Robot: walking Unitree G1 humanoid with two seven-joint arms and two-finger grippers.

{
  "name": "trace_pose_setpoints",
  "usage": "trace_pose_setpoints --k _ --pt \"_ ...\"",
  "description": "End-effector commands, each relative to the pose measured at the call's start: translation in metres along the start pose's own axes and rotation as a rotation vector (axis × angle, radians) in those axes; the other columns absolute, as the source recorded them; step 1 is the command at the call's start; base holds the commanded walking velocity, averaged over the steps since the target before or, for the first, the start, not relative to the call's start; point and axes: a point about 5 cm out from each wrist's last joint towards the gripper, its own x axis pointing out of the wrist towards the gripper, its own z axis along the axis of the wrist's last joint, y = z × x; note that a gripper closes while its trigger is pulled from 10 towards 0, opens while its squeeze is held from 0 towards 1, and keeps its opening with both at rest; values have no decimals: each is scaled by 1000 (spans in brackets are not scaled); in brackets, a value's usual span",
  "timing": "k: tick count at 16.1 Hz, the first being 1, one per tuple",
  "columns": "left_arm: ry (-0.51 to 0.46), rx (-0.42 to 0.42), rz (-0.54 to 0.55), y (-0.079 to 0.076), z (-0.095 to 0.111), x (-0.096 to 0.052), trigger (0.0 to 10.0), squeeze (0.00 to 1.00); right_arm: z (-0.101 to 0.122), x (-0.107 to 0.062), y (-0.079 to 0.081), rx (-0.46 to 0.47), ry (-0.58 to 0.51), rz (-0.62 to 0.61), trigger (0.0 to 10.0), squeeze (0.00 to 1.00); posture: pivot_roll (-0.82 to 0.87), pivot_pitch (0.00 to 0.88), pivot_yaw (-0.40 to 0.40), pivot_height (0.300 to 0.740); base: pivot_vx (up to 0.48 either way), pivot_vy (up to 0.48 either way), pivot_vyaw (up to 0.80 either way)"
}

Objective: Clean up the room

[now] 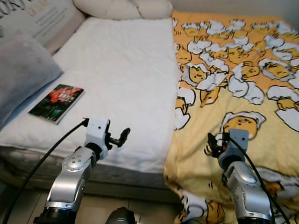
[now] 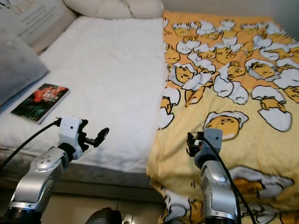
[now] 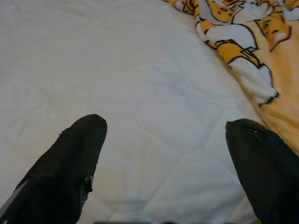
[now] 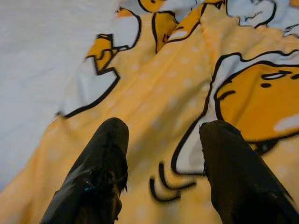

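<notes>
Across the middle of the frame we see a bed (image 1: 117, 154) with a white quilted cover (image 1: 121, 79) on its left half and a yellow blanket (image 1: 233, 93) printed with cartoon egg figures on its right half. That blanket hangs over the near edge of the bed at the lower right of the frame, and its left border lies on top of the white cover.

At the left of the frame a book (image 1: 57, 102) with a dark cover and red flowers lies flat on the white cover, close to the bed's left side. Just beside it, at the left edge, we see a grey pillow (image 1: 21, 70). Behind that, in the upper left corner, stands a cushion (image 1: 44, 18) with printed lettering, and a cream pillow (image 1: 124, 8) lies along the top centre.

Our left claw (image 3: 166, 140) hovers at the lower left of the frame above the near edge of the white cover, its fingers (image 3: 70, 163) spread wide and holding nothing. Our right claw (image 4: 163, 140) hovers at the lower right, above the yellow blanket near where it drapes over the edge; its fingers are parted too, with nothing between them.
</notes>
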Motion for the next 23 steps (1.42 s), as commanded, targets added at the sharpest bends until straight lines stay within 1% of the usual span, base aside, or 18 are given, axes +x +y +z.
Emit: trace_pose_setpoints --k 1,3,5,8,10,11,12,13,15,16,17,18,23 --pt "1 16 10 -3 -1 0 10000 0 5 1 -1 -45 -17 -13 10000 0 56 0 20 740 0 0 0" --pt "-6 21 11 -4 -1 0 10000 0 6 2 2 -57 -15 -9 10000 0 58 0 18 740 0 0 0" --pt "-12 23 14 -3 -1 -1 10000 0 6 1 2 -96 -10 -14 10000 0 58 0 18 740 0 0 0" --pt "-14 34 20 -4 0 1 10000 0 9 2 2 -118 -28 -36 10000 0 54 0 20 740 0 0 0" --pt "-16 35 24 -4 0 1 10000 0 11 2 1 -188 -41 -36 10000 0 52 0 21 740 0 -289 0" --pt "-17 34 27 -4 0 2 10000 0 13 2 0 -135 -57 -67 10000 0 49 0 21 740 0 -341 0" --pt "-17 33 32 -4 0 3 10000 0 17 3 0 -129 -91 -65 10000 0 48 0 21 740 0 -345 0" --pt "-19 33 39 -3 0 3 10000 0 21 3 0 -143 -132 -72 10000 0 46 0 21 740 0 -345 0" --pt "-22 32 46 -3 0 4 10000 0 26 3 2 -75 -164 -62 10000 0 45 0 21 740 0 -345 0" --pt "-24 32 51 -3 1 5 10000 0 27 3 2 -89 -165 -65 10000 0 44 0 21 740 0 -349 0" --pt "-26 32 58 -2 1 5 10000 0 26 4 2 -83 -149 -44 10000 0 44 0 22 740 0 -349 0" --pt "-28 32 63 -2 1 6 10000 0 26 3 1 -108 -153 -58 10000 0 42 0 23 740 0 -345 0" --pt "-45 19 97 0 4 11 10000 0 25 4 1 -105 -152 -50 10000 0 26 0 31 740 0 -348 0"
